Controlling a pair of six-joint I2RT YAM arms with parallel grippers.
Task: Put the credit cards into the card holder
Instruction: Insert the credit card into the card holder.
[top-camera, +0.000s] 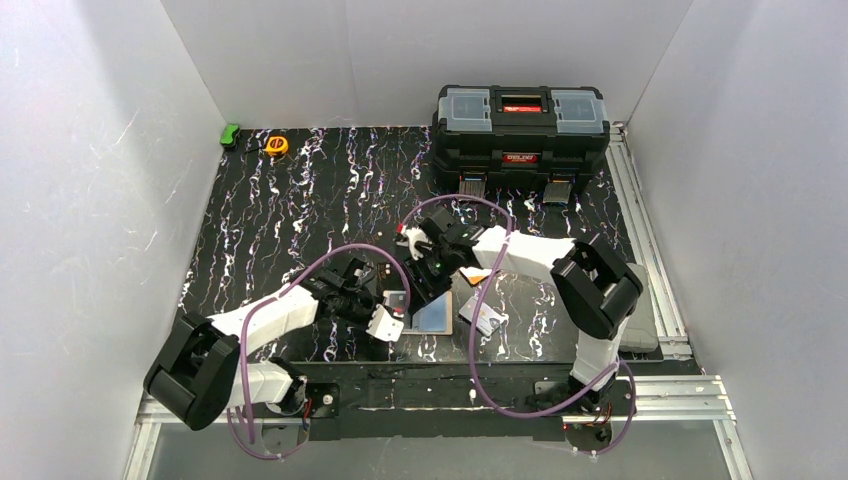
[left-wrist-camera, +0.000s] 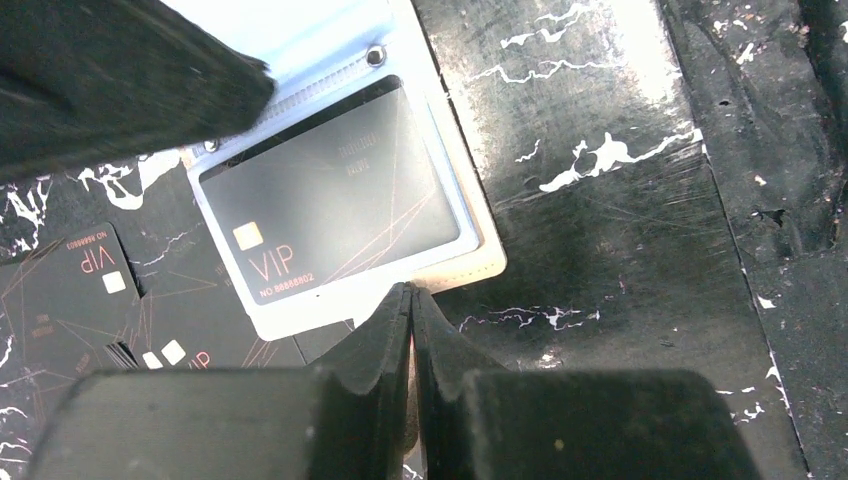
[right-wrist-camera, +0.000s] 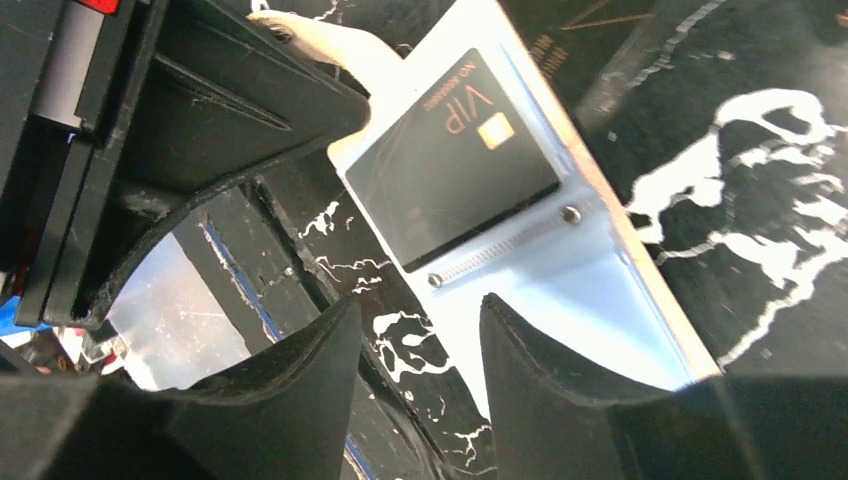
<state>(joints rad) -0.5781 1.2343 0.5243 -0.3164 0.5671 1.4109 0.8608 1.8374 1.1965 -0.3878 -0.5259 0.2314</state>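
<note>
At the near middle of the table (top-camera: 300, 220), between the two arms, we find the card holder (left-wrist-camera: 478, 268) lying open, pale, with clear sleeves. In the sleeve nearest the left gripper (left-wrist-camera: 411, 295) sits a dark card (left-wrist-camera: 330, 190) with a gold chip. On it we read "VIP" in rose letters and below that "NO 8888…", the last digits unsure. Just beside the holder, loose cards (left-wrist-camera: 85, 285) lie flat on the table, dark too, one also marked "VIP". The left gripper's fingers are pressed together at the holder's edge, pinching its cream tab as far as we can see. The right gripper (right-wrist-camera: 415, 305) hangs over the other sleeve, fingers spread, holding nothing. At the far right stands a black toolbox (top-camera: 520, 125) with a red label whose white letters we cannot read. A yellow tape measure (top-camera: 276, 145) and a small green thing (top-camera: 231, 134) lie at the far left corner. The tabletop is black with white and purple streaks. Plain white walls (top-camera: 90, 150) close it in.
</note>
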